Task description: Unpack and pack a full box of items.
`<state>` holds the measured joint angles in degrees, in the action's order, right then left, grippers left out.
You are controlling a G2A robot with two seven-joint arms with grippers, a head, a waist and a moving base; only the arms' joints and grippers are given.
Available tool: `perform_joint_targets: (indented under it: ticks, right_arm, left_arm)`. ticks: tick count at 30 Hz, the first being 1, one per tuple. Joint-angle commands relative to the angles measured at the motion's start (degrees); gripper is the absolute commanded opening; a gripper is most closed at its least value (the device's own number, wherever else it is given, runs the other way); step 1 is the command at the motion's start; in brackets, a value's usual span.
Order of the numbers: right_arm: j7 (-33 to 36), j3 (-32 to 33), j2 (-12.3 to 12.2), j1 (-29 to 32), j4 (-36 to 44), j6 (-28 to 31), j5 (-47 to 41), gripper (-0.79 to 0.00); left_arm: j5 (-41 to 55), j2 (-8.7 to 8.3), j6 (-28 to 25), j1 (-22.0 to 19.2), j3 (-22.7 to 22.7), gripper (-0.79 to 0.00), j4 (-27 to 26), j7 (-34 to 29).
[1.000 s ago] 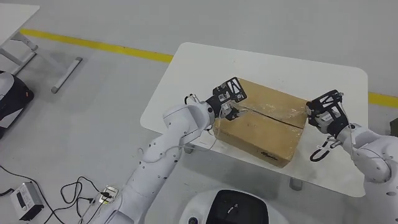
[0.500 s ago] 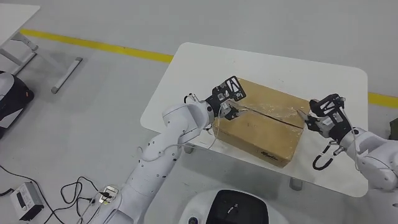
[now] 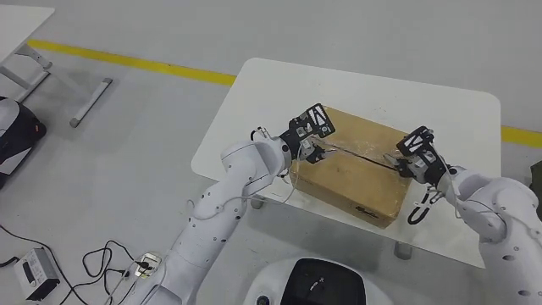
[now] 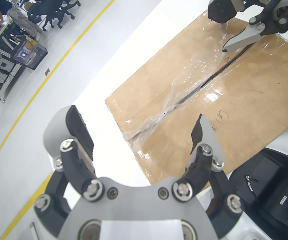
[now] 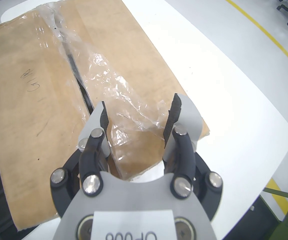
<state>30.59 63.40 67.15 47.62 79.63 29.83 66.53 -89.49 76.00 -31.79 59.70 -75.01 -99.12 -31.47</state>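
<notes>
Box (image 3: 364, 169) sitting on the white worktop (image 3: 381, 93), toward its near edge, my claws at both ends.
I am holding my left claw (image 4: 136, 112) wide open and empty over the box's left end. My right claw (image 5: 139, 99) is hanging partly open at the seam's right end, straddling the crumpled clear tape (image 5: 104, 76) and gripping nothing.

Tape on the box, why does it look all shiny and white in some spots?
Left wrist view: light bounces off the crinkled clear plastic tape on the brown cardboard box, making white glints. Right wrist view: same glints, and the white round-cornered table looks bowed, likely the wide lens. Top view: soft light, only faint glare.
</notes>
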Motion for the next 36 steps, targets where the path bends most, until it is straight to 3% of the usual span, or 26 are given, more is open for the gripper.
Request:
perform_joint_targets:
  ticks: [1, 5, 6, 7, 26, 28, 29, 31, 34, 36]
  right_arm:
    - [0.3, -0.6, 0.2, -0.6, -0.9, -0.1, -0.2, -0.499]
    - [0.1, -1.3, 0.4, -1.4, -2.1, -0.1, -0.1, -0.671]
    - [0.1, -1.3, 0.4, -1.6, -2.3, -0.1, -0.1, -0.770]
    - [0.0, -1.3, 0.4, -1.7, -2.3, -0.2, -0.1, -0.785]
    - [3.8, 7.3, -2.2, 6.3, 8.2, 4.6, -2.5, -0.785]
    - [4.1, 8.4, -2.5, 7.2, 9.2, 5.0, -3.0, -0.499]
    - [4.1, 8.7, -2.6, 7.4, 9.8, 5.3, -2.9, -0.409]
    - [4.0, 8.7, -2.8, 7.7, 10.6, 6.3, -2.3, -0.148]
    - [3.9, 7.2, -2.7, 7.0, 10.5, 7.2, -1.4, -0.058]
    - [3.2, 5.8, -2.4, 6.1, 9.8, 7.0, -1.2, -0.049]
  left_arm:
    - [0.0, 0.00, 0.0, 0.0, 0.0, 0.000, 0.0, 0.0]
    - [0.0, 0.00, 0.0, 0.0, 0.0, 0.000, 0.0, 0.0]
    - [0.0, 0.00, 0.0, 0.0, 0.0, 0.000, 0.0, 0.0]
    - [0.0, 0.00, 0.0, 0.0, 0.0, 0.000, 0.0, 0.0]
    - [0.0, 0.00, 0.0, 0.0, 0.0, 0.000, 0.0, 0.0]
    - [0.0, 0.00, 0.0, 0.0, 0.0, 0.000, 0.0, 0.0]
    - [0.0, 0.00, 0.0, 0.0, 0.0, 0.000, 0.0, 0.0]
    - [0.0, 0.00, 0.0, 0.0, 0.0, 0.000, 0.0, 0.0]
    - [0.0, 0.00, 0.0, 0.0, 0.0, 0.000, 0.0, 0.0]
    - [0.0, 0.00, 0.0, 0.0, 0.0, 0.000, 0.0, 0.0]
